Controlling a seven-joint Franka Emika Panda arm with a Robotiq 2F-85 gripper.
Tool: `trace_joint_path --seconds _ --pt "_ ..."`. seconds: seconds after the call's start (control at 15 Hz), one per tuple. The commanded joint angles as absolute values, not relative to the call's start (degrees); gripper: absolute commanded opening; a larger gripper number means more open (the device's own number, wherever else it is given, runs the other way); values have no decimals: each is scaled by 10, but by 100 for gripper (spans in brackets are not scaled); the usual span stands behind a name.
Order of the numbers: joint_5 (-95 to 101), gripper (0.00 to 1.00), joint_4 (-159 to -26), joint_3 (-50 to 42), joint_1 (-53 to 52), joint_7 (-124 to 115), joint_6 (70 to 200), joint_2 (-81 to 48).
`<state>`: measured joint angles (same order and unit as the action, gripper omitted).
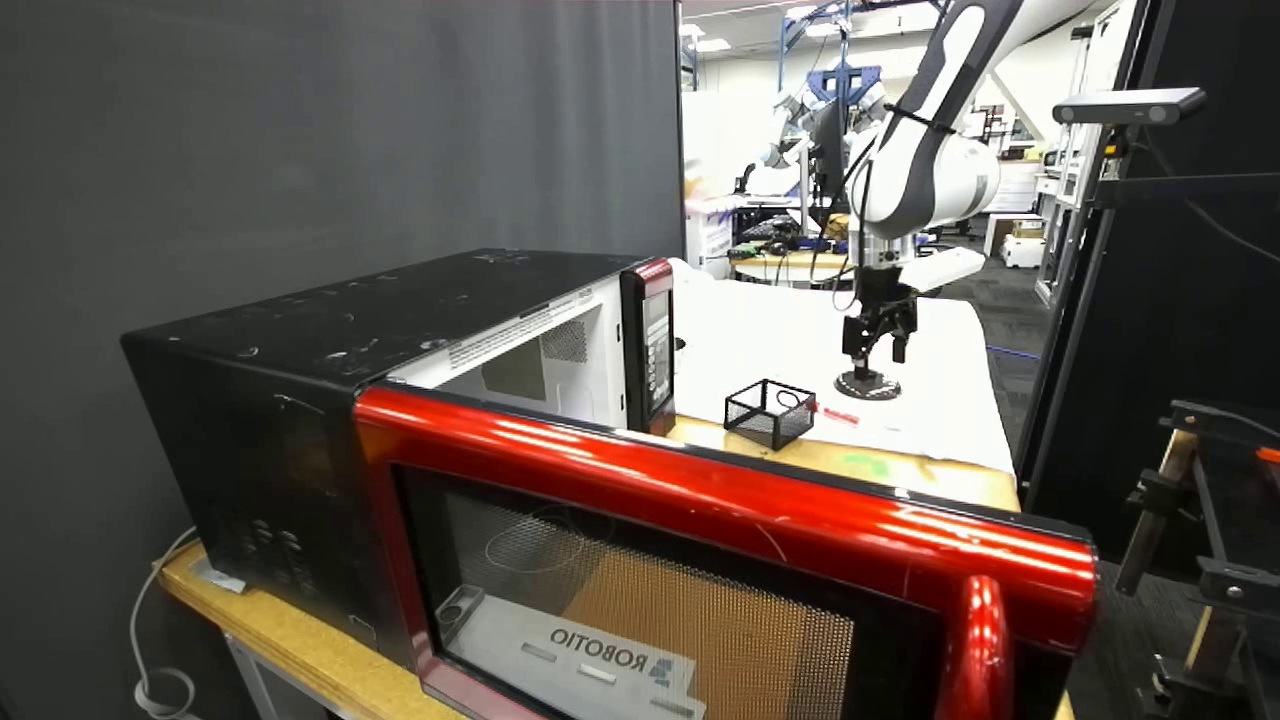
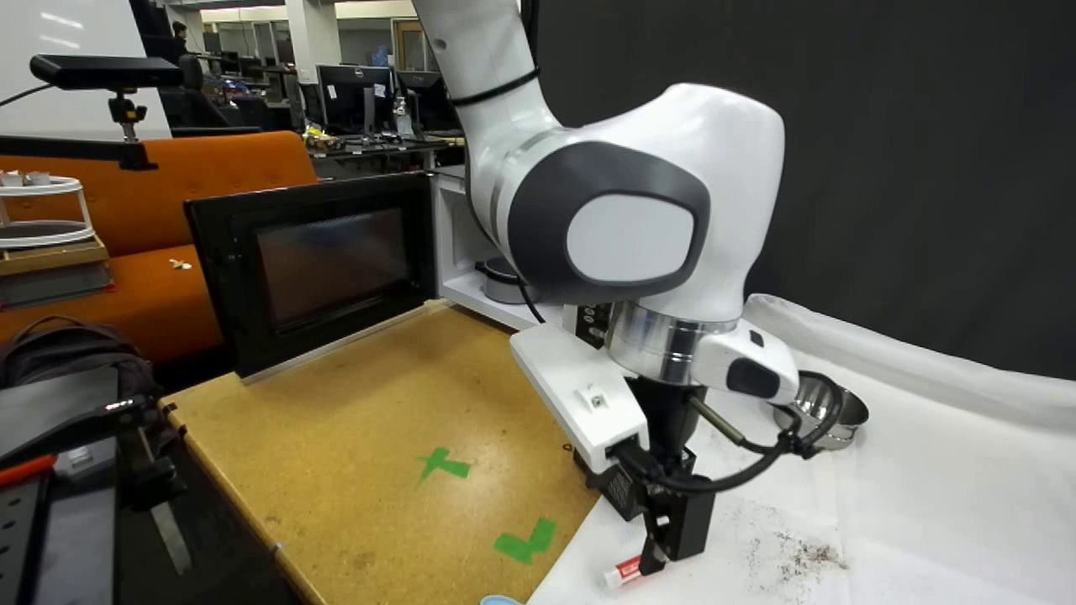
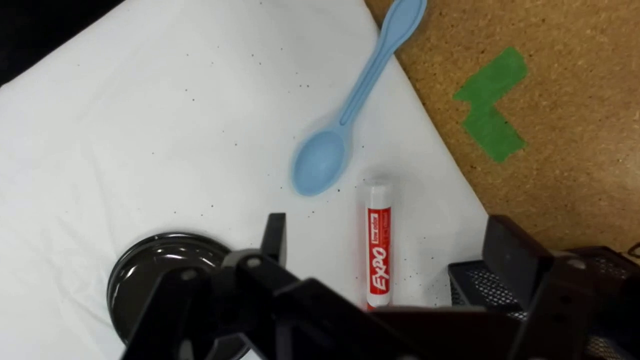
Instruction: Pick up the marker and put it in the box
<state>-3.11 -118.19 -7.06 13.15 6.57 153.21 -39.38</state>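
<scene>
The red and white marker point(image 3: 379, 250) lies on the white cloth in the wrist view, its lower end hidden by my gripper. It also shows in both exterior views point(image 1: 838, 415) point(image 2: 624, 573), partly covered by a finger in one of them. My gripper point(image 3: 390, 235) is open and empty, above the cloth, with the marker between its fingers in the wrist view. The gripper also shows in an exterior view point(image 1: 880, 345). The small black mesh box point(image 1: 793, 428) stands beside the marker at the cloth's edge. The box is partly hidden by the right finger in the wrist view point(image 3: 487, 285).
A blue spoon point(image 3: 320, 162) lies close to the marker. A round black dish point(image 3: 170, 240) sits under the left finger in the wrist view. A metal bowl point(image 2: 845, 420) stands on the cloth. A microwave with its red door point(image 1: 700, 445) open stands by the wooden tabletop point(image 2: 361, 470).
</scene>
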Motion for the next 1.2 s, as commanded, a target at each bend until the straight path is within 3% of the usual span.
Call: trace_joint_path --seconds 0.0,0.8,0.87,0.93,1.13 --pt "-61 100 -1148 -23 184 103 1535 -431" --pt "-63 100 -1048 10 205 142 1528 -542" --pt "-61 75 -1044 6 201 137 1529 -546" --pt "-58 72 -1042 4 199 134 1531 -550" --pt "-56 51 -1035 0 199 130 1529 -557"
